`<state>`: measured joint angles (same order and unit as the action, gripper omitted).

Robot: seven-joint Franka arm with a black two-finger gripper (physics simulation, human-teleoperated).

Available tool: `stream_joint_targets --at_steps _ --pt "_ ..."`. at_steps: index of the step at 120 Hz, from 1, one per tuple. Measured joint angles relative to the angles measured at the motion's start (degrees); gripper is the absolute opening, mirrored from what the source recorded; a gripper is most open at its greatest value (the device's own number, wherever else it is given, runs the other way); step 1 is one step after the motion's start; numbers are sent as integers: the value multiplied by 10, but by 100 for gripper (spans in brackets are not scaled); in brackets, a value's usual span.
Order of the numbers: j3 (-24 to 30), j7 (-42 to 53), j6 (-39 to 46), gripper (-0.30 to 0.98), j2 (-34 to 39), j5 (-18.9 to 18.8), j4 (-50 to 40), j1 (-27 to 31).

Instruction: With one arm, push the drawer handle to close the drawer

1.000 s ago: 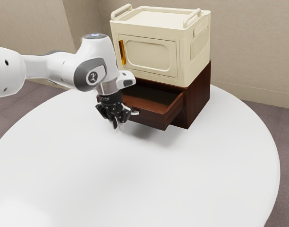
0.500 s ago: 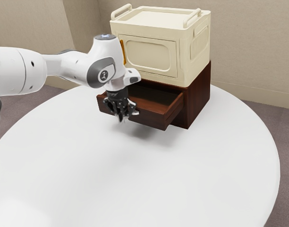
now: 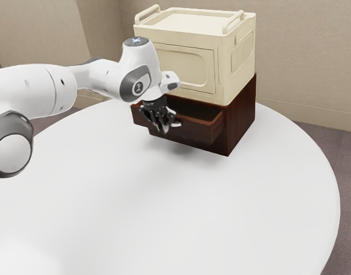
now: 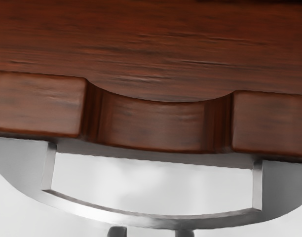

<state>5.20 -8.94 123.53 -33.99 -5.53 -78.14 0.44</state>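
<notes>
I can't read any words, brand or number from where I sit. On the side of my arm [image 3: 101,75] I make out a small emblem [image 3: 139,87], too small to read, and a bluish mark [image 3: 136,40] on its top, equally illegible.

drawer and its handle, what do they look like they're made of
The drawer looks like reddish-brown wood with a satin finish: fine dark streaks run along it like grain, though a wood-look veneer is possible. The handle seems to be smooth silvery metal, judging by its grey sheen; coated plastic can't be ruled out.
</notes>
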Motion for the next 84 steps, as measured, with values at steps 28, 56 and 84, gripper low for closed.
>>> stream_joint_targets --at_steps 28,56,84 --pt "3 14 32 4 -42 -1 51 0" --pt "3 32 79 4 -67 -1 82 0" --pt "7 49 105 4 -101 -1 126 0"
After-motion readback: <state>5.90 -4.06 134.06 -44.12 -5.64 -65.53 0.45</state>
